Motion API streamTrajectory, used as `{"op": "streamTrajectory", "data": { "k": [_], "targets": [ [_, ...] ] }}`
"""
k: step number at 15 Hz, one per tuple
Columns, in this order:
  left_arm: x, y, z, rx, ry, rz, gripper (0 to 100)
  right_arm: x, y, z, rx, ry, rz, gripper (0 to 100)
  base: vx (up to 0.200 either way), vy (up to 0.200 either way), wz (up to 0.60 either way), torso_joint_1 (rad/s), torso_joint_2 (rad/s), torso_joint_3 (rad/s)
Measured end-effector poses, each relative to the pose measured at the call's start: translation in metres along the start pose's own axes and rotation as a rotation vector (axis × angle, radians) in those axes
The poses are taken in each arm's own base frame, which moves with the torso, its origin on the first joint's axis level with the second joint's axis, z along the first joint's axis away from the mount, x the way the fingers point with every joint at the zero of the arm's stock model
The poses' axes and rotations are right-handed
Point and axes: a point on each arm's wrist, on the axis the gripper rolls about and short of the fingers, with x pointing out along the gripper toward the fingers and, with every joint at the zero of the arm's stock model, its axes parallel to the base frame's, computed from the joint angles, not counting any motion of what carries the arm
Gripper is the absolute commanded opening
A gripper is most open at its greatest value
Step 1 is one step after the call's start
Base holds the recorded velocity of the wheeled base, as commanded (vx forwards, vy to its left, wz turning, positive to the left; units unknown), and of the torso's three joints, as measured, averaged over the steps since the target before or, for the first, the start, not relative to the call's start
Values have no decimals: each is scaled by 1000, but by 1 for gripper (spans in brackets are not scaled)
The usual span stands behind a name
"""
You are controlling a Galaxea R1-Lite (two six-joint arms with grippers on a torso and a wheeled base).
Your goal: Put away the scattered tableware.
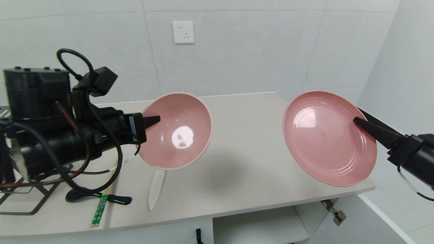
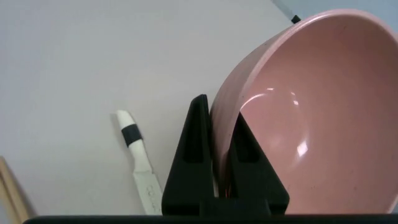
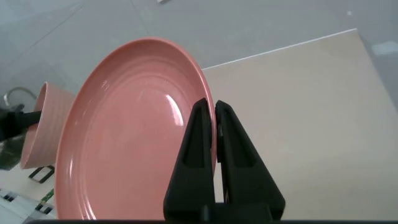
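Left gripper (image 1: 154,120) pinches the bowl (image 1: 181,135), right gripper (image 1: 358,122) the plate (image 1: 322,142): 2 pieces lifted; knife (image 1: 156,188) and chopsticks (image 1: 99,210) wait lower left.

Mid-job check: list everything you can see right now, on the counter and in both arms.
bowl: 1, pink, held by its rim above the countertop, left side.
plate: 1, pink, held tilted by its rim at the countertop's right end.
knife: 1, white with a black band, flat on the countertop under the bowl.
chopsticks: 1 pair, wood with green ends, front left of the countertop.
spoon: 1, black, lying by the chopsticks.
wire rack: 1, black, far left.
wall socket: 1, white, on the wall behind.
left jaws: shut on the bowl's rim.
right jaws: shut on the plate's rim.
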Motion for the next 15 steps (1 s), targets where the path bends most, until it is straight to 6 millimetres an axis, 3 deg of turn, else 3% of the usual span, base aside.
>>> {"op": "streamTrajectory", "data": {
  "k": [6,10,13,15],
  "targets": [
    [-50,3,-25,15,-205,-89,0,4,1,2,-71,-8,10,0,0,0,0,0,0,0],
    [-71,1,-39,46,-264,-283,0,2,3,-2,-175,-4,-12,0,0,0,0,0,0,0],
    [-82,5,-52,87,-364,-306,0,-2,12,-12,-211,0,46,0,0,0,0,0,0,0],
    [-82,17,-66,76,-327,-242,0,-1,18,-15,-212,-8,82,0,0,0,0,0,0,0]
  ]
}}
